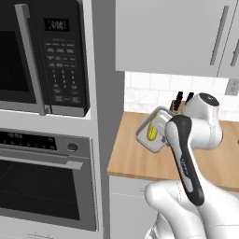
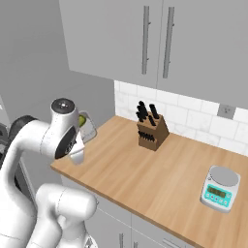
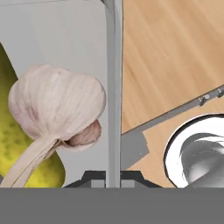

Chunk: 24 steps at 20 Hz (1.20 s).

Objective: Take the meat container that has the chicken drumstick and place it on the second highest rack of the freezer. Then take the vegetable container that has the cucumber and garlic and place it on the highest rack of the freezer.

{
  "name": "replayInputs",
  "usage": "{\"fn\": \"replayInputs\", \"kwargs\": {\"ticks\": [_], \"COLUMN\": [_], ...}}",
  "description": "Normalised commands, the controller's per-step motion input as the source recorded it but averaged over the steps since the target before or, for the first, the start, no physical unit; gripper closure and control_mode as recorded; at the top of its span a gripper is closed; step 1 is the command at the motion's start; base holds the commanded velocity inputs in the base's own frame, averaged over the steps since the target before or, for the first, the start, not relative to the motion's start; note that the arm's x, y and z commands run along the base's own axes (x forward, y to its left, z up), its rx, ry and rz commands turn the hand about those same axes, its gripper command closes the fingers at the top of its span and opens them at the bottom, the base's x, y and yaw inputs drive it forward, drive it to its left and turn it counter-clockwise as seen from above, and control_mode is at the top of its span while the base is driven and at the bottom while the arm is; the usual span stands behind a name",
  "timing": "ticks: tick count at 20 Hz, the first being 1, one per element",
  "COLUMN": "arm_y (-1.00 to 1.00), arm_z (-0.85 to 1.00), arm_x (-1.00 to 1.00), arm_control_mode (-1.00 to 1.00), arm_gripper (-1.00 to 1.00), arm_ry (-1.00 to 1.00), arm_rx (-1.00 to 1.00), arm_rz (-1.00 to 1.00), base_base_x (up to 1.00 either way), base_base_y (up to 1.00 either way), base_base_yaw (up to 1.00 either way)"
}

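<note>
The microwave point(image 1: 44, 56) has a lit display and rows of labelled buttons, but the writing is too small to read; the same goes for the oven point(image 1: 44, 179) panel beneath it and the screen of the kitchen scale point(image 2: 220, 189).

The vegetable container point(image 1: 154, 128) is lifted off the wooden bench point(image 1: 140, 158), tilted, near the bench's left end just in front of the arm's wrist. Inside lies the cucumber point(image 1: 152, 133), yellow-green, and in the hand view the garlic point(image 3: 57, 105) rests against it, its stalk crossing the cucumber's skin.

The pincer point(image 3: 113, 177) is closed on the tray's upright wall, which runs straight up the middle of the hand view between the tips. In the right base view the tray seems to peek out behind the arm's joint, though little of it shows.

A knife block point(image 2: 151, 130) stands against the tiled wall, well apart from the tray, under grey wall cabinets point(image 2: 155, 38).
</note>
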Motion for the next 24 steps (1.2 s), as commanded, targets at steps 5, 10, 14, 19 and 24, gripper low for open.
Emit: {"fn": "replayInputs", "kwargs": {"ticks": [5, 10, 14, 19, 24], "arm_y": [-0.02, 0.00, 0.00, 0.00, 0.00], "arm_z": [0.96, 0.49, 0.04, 0.00, 0.00], "arm_x": [-0.60, -0.42, -0.49, 0.00, 0.00], "arm_control_mode": [-1.00, -1.00, 1.00, 1.00, 1.00], "arm_gripper": [1.00, 1.00, 1.00, 1.00, 1.00], "arm_ry": [0.00, -0.03, -0.07, 0.00, 0.00], "arm_rx": [0.00, -0.02, -0.01, 0.00, 0.00], "arm_rz": [0.00, 0.00, 0.00, 0.00, 0.00], "base_base_x": [0.00, 0.00, -0.50, -1.00, -0.67], "base_base_y": [0.00, 0.00, 0.00, 0.31, 1.00], "base_base_yaw": [0.00, 0.00, 0.00, 0.09, 0.25]}}
